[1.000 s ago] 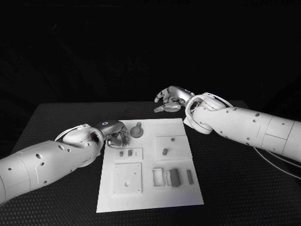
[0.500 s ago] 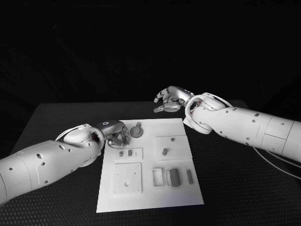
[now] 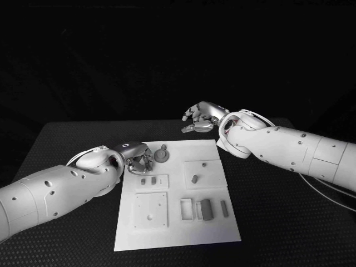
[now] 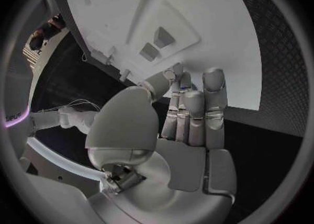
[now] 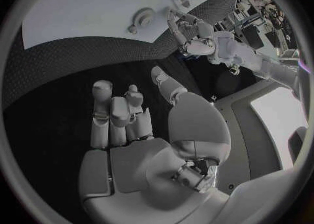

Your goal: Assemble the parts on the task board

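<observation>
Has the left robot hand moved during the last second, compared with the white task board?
No. The left robot hand stays at the far left edge of the task board, next to the round part.

White task board (image 3: 178, 222) with grey parts (image 3: 223, 208) on black table (image 3: 290, 222).

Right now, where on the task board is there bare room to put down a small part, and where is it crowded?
The task board is bare along its near edge, below the square plate and the upright pieces. Another bare strip lies at its far right corner, beside the round part. The far left corner is crowded: the left hand sits there, close to the round part. The right hand is off the board.
</observation>
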Robot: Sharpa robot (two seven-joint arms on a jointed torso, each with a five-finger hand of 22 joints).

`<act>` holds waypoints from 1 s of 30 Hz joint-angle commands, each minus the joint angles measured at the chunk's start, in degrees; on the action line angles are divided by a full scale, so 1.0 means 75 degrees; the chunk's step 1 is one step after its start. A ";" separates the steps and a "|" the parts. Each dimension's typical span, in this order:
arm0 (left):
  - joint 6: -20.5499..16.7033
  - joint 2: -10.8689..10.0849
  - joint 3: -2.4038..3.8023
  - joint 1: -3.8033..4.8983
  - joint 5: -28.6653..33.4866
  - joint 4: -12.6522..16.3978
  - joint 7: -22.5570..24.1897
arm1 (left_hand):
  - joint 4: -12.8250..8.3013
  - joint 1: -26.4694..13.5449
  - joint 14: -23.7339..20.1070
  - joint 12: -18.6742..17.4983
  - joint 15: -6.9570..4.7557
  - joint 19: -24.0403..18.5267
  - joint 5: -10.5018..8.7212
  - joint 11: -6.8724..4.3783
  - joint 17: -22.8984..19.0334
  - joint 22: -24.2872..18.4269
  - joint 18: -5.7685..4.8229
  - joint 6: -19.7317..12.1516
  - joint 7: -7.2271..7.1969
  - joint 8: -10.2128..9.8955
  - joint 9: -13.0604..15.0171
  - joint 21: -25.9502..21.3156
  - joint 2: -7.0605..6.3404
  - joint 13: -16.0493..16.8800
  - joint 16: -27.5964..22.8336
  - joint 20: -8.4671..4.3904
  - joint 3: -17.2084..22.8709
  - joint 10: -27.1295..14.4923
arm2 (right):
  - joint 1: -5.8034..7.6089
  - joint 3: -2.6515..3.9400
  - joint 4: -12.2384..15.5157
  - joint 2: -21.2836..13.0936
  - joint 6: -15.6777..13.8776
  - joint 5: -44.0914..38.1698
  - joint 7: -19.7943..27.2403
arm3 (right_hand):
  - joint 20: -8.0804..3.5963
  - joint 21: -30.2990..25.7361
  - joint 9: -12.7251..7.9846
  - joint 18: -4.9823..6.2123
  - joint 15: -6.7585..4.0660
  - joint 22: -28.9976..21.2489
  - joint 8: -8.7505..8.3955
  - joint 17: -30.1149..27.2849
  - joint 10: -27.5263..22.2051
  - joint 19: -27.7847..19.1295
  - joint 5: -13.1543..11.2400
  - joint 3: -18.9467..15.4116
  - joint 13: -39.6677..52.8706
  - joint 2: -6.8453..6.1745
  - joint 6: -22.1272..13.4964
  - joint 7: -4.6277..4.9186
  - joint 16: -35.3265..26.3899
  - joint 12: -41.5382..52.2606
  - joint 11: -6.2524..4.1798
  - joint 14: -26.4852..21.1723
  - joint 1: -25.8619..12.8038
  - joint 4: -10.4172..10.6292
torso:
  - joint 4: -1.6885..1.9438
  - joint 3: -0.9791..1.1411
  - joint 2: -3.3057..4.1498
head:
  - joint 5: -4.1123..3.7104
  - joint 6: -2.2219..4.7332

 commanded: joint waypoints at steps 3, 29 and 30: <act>0.0518 0.0101 -0.0019 -0.0023 -0.0115 0.0010 -0.0087 | 0.0025 -0.0010 -0.0018 0.0013 -0.0063 -0.0031 0.0045 0.0091 -0.0008 0.0119 0.0773 0.0051 0.0013 0.0022 0.0006 -0.0055 0.0053 -0.0005 -0.0039 -0.0061 0.0028 0.0167 | -0.0005 0.0004 0.0005 0.0008 0.0076 -0.0005 0.0058 | -0.0048 -0.0053 -0.0001 0.0470 0.0020 0.0120 -0.0030 -0.0008 -0.0047 -0.0018 0.0051 0.0004 -0.0008 0.0078 -0.0105 0.0153 -0.0034 0.0026 -0.0017 -0.0020 0.0017 -0.0035 | 0.0001 -0.0007 0.0000 | -0.0001 -0.0015; 0.0488 0.0087 -0.0021 -0.0024 -0.0224 0.0010 -0.0073 | 0.0019 -0.0009 -0.0038 -0.0003 -0.0067 -0.0061 0.0047 0.0087 -0.0002 0.0120 0.0751 0.0042 0.0013 0.0021 0.0006 -0.0079 0.0053 0.0007 -0.0036 -0.0069 0.0028 0.0171 | -0.0005 0.0004 0.0002 -0.0005 0.0078 -0.0004 0.0058 | -0.0048 -0.0053 -0.0001 0.0470 0.0020 0.0121 -0.0030 -0.0009 -0.0048 -0.0017 0.0051 0.0003 -0.0010 0.0080 -0.0104 0.0153 -0.0034 0.0028 -0.0017 -0.0020 0.0016 -0.0037 | 0.0009 -0.0009 -0.0006 | -0.0044 -0.0026; 0.0506 0.0090 -0.0021 -0.0024 -0.0224 0.0005 -0.0080 | 0.0024 -0.0022 -0.0050 -0.0017 -0.0061 -0.0070 0.0036 0.0094 -0.0001 0.0121 0.0744 0.0024 0.0021 0.0012 0.0001 -0.0084 0.0045 0.0005 -0.0039 -0.0068 0.0020 0.0151 | -0.0005 0.0004 0.0002 -0.0005 0.0077 -0.0004 0.0058 | -0.0048 -0.0053 -0.0001 0.0470 0.0020 0.0121 -0.0030 -0.0009 -0.0048 -0.0017 0.0051 0.0003 -0.0010 0.0080 -0.0105 0.0154 -0.0034 0.0028 -0.0017 -0.0020 0.0016 -0.0037 | 0.0009 -0.0009 -0.0006 | -0.0044 -0.0026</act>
